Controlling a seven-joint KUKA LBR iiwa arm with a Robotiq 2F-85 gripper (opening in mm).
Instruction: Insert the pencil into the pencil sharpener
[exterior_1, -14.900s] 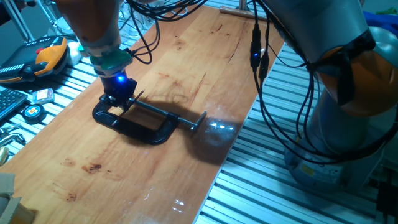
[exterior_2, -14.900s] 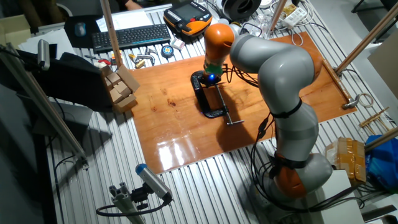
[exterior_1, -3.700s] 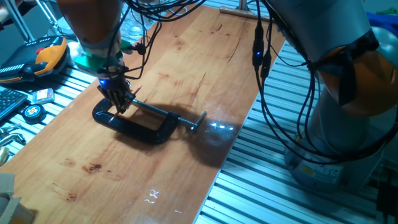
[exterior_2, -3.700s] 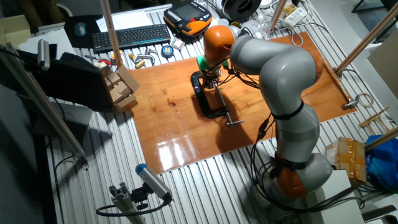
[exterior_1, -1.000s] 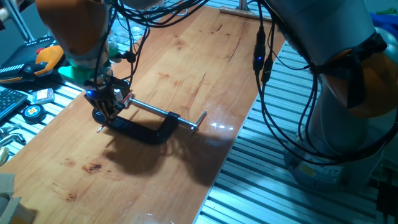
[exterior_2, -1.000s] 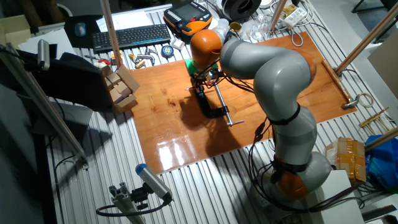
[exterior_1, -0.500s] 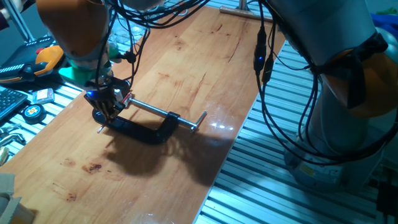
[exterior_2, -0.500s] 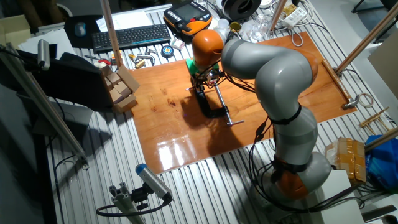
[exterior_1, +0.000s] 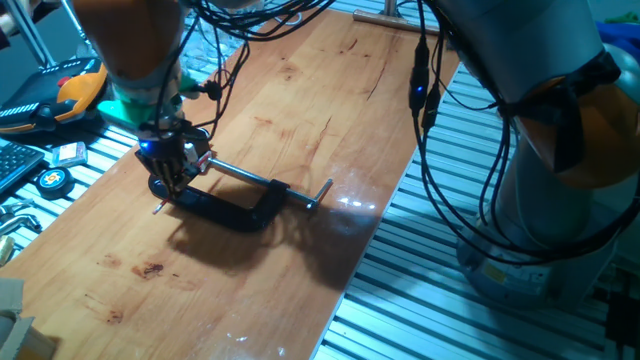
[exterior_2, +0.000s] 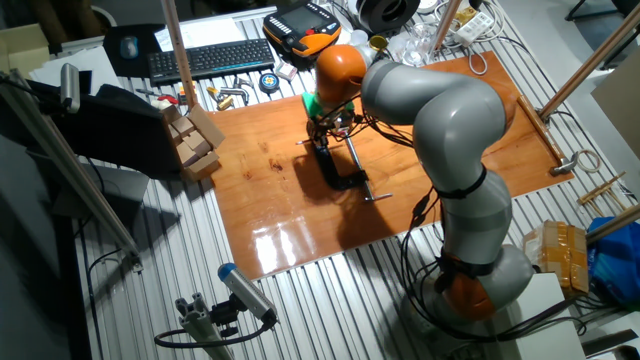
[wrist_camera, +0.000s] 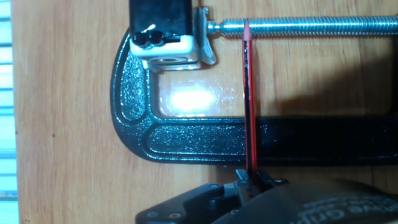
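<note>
Pickup is done: your gripper (wrist_camera: 249, 182) has the pencil (wrist_camera: 248, 99) pinched between narrow-set fingers, butt end sticking out behind the grip, dark tip pointing straight out ahead. Insertion is not done. All the aligning and pushing is left.

Hand view: the pencil runs out from the fingers across the clamp (wrist_camera: 205, 142) body, and its tip sits at the screw rod (wrist_camera: 305, 26), which it seems to cross rather than touch; contact can't be judged from here.

The sharpener (wrist_camera: 166, 38) is held in the clamp jaw, between the frame's closed end and the screw pad. From the fingers it lies ahead and off to the left, about level with the pencil tip but clearly to its side. Its round opening faces the gripper's side, on the white part.

Judgement: the tip is not lined up with that hole. You need a move back first, then a sideways shift left, then a push along the pencil axis.

Fixed views: the gripper (exterior_1: 170, 170) hangs over the clamp's closed end; pencil visible at the fingers there.
</note>
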